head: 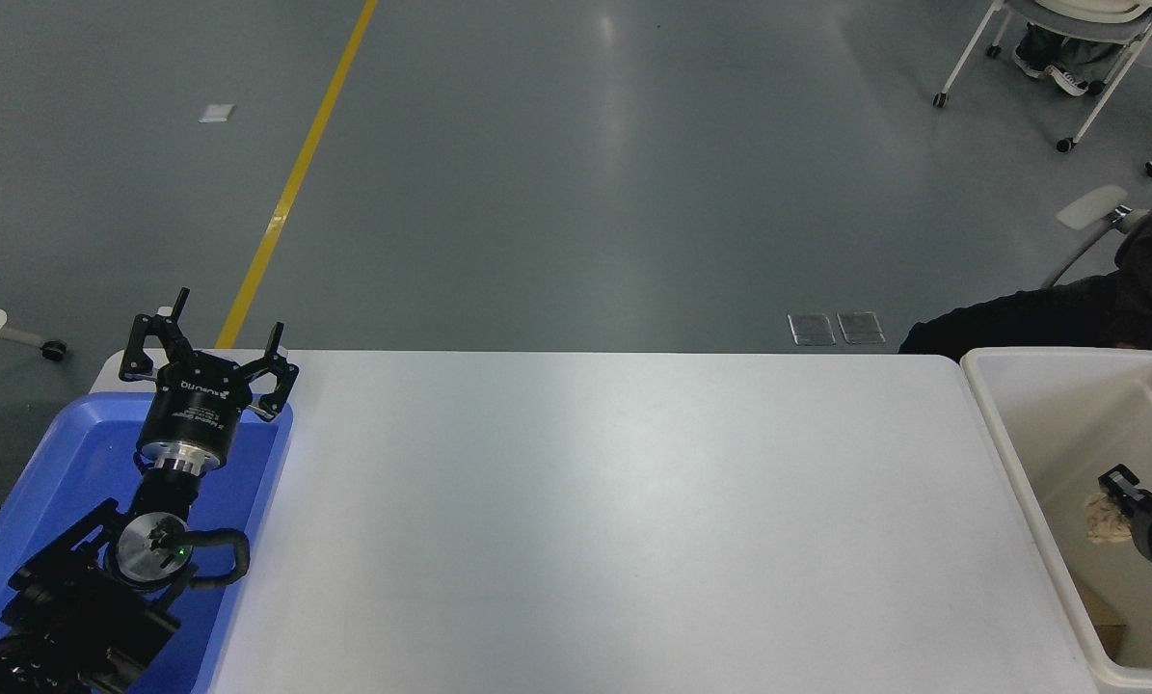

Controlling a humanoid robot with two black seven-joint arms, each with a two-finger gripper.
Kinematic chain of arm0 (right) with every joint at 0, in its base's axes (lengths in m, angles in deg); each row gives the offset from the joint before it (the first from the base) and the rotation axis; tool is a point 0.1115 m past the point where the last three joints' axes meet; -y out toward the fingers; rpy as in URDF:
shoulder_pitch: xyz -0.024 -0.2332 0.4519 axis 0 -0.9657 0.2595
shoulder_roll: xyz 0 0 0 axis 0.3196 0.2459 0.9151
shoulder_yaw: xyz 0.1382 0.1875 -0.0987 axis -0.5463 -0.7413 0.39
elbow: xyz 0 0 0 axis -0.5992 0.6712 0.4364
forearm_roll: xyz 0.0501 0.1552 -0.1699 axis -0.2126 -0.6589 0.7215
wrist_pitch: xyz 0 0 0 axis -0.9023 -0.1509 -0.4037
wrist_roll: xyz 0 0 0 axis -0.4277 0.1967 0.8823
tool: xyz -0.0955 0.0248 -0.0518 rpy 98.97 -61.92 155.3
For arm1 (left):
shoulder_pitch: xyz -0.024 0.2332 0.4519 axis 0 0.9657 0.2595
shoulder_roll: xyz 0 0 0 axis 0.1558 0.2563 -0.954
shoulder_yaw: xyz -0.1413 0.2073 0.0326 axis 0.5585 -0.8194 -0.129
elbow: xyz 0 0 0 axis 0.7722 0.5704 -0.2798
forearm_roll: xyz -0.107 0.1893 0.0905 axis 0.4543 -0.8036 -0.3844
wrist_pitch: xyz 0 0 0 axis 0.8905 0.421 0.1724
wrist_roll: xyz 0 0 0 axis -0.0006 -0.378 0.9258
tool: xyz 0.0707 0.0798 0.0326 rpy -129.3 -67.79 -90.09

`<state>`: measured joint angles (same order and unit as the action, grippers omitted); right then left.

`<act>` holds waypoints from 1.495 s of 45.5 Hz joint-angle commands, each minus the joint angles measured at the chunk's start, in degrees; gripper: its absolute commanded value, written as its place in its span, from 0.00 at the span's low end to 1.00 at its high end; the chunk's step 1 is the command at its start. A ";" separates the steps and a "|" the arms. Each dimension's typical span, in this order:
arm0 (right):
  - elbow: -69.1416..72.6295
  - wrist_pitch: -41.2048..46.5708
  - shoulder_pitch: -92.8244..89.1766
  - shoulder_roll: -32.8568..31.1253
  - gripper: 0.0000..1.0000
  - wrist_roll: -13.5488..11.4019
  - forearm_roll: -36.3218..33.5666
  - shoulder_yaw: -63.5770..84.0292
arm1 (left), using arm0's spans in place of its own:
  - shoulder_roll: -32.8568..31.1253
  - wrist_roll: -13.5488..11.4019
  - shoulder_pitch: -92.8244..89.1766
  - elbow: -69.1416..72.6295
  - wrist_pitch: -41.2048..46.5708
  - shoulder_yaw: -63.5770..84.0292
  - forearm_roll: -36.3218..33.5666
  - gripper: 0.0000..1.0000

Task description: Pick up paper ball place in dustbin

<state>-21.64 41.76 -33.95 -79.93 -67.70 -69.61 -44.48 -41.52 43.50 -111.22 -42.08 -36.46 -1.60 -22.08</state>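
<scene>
The paper ball point(1104, 519) is a small tan crumpled wad, inside the cream-white dustbin point(1058, 355) at the table's right end. My right gripper point(1115, 506) comes in from the right edge and is opening to let go of the ball, above the bin's floor. One black finger point(1117, 479) shows above the wad; the other is below it to the right. My left gripper point(206, 339) stands parked at the lower left with its fingers spread open and nothing between them.
A shallow blue tray point(65, 453) lies under the left arm at the table's left end. A brown scrap point(1106, 625) lies on the bin's floor. A person's dark sleeve point(1019, 318) rests behind the bin. A wheeled chair point(1067, 58) stands far back right.
</scene>
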 commanded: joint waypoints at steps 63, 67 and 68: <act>77.05 39.96 90.37 4.83 1.00 -0.51 -2.40 36.92 | -0.08 0.00 -0.06 0.00 0.09 -0.26 0.00 1.00; 79.69 39.96 95.21 6.67 1.00 -0.51 -3.63 38.42 | 0.01 0.00 -0.06 0.00 0.00 -0.18 0.00 1.00; 80.14 39.96 96.18 7.11 1.00 -0.51 -3.98 38.60 | 0.01 0.00 -0.06 0.00 0.09 -0.18 0.00 1.00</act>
<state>49.33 79.69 48.28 -76.34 -68.19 -69.09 -8.83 -41.54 43.49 -111.28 -42.07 -36.44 -1.84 -22.07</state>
